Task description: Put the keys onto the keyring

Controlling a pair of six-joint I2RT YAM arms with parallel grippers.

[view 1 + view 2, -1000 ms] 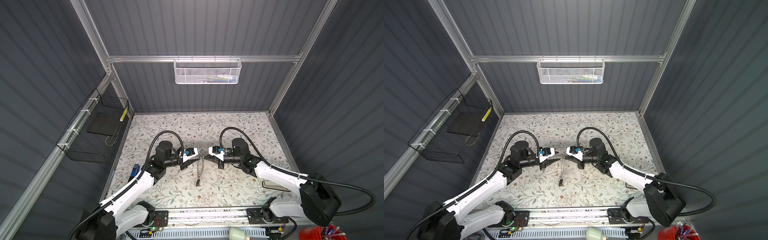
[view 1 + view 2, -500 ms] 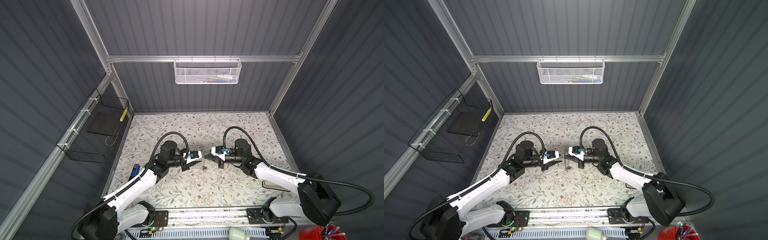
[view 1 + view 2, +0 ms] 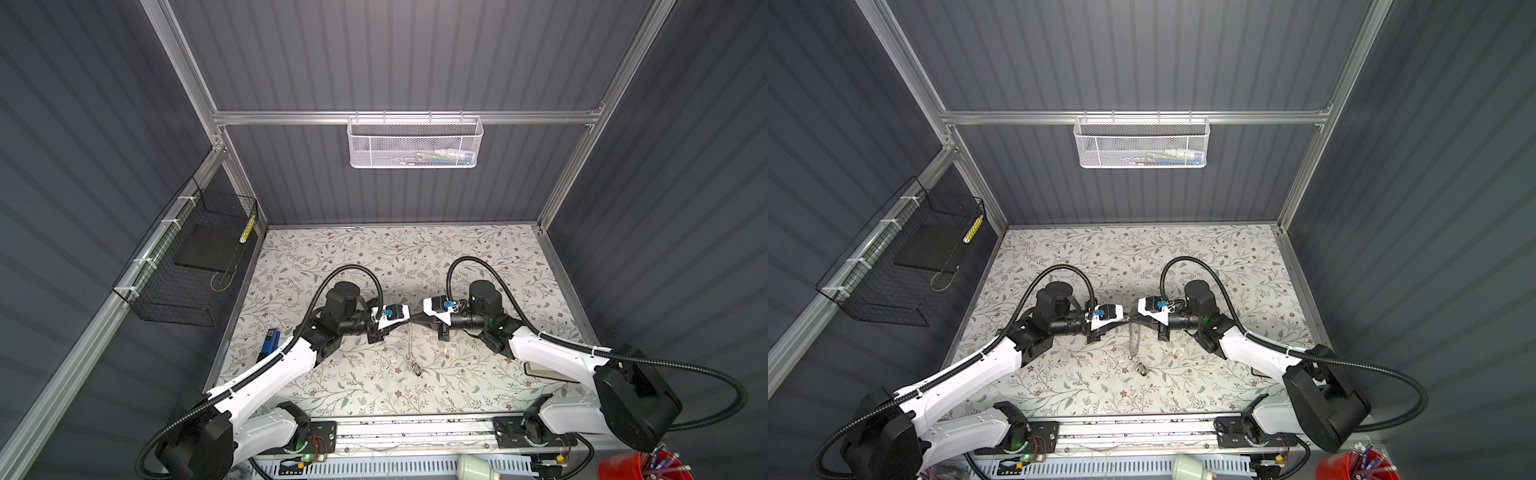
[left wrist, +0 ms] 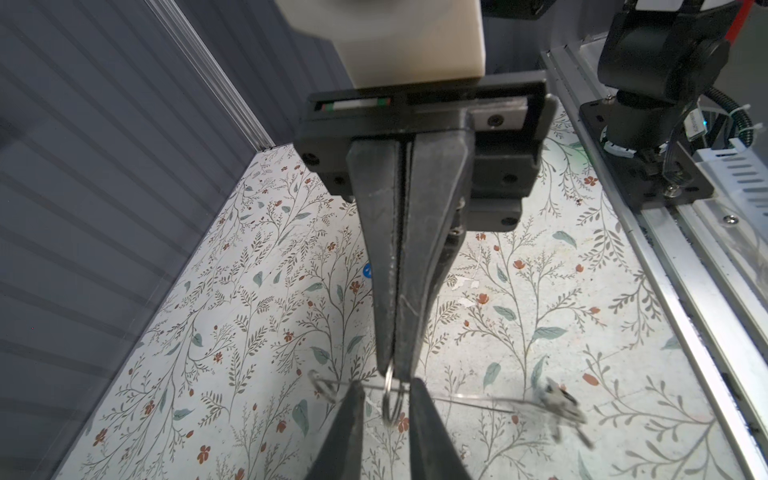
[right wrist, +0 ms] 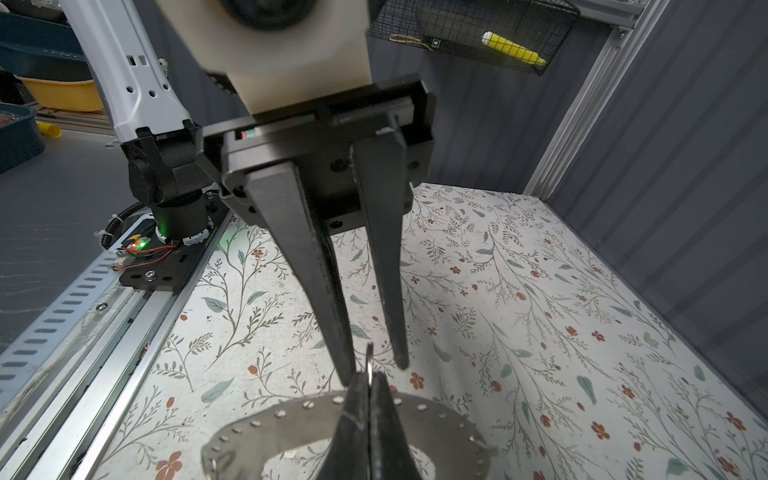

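Observation:
The keyring (image 5: 291, 419), a flat grey metal ring with small holes, hangs at mid-table and looks wire-thin in both top views (image 3: 410, 345) (image 3: 1133, 338). My right gripper (image 5: 369, 380) is shut across its band, and a small wire ring (image 5: 369, 359) sticks out past the tips. My left gripper (image 4: 386, 384) faces the right one tip to tip (image 3: 405, 328). Its fingers stand a little apart on either side of that small wire ring (image 4: 390, 401) without touching it. A silvery bunch of keys (image 4: 561, 405) dangles at the keyring's low end (image 3: 415, 368).
A blue block (image 3: 270, 340) lies by the table's left edge. On the left wall hangs a black wire basket (image 3: 187, 266), and on the back wall a white mesh basket (image 3: 415, 141). The arms' rail (image 3: 415, 432) runs along the front.
The left gripper has moved in to meet the right gripper's tips, and its jaws have narrowed around the small wire ring. The keyring has swung and now hangs straight down.

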